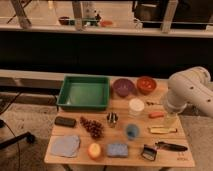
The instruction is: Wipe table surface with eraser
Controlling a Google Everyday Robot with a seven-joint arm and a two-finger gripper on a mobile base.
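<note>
Your gripper (170, 119) hangs from the white arm (192, 87) over the right side of the table surface (75, 131), just beside a small orange item (156, 114). You cannot tell whether it is spread or closed. The eraser (65, 121) lies flat near the table's left edge, well apart from the gripper. Its long axis runs roughly left to right. It lies in front of the green tray (83, 106) and left of a dark red cluster (91, 127).

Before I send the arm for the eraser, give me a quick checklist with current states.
1. Eraser in view, lying free on the table surface, left side: ok.
2. Gripper near the eraser: not ok, it hangs over the right side.
3. Eraser in the gripper: not ok.
4. Low path across free: not ok, grapes and blue cup lie between.
</note>
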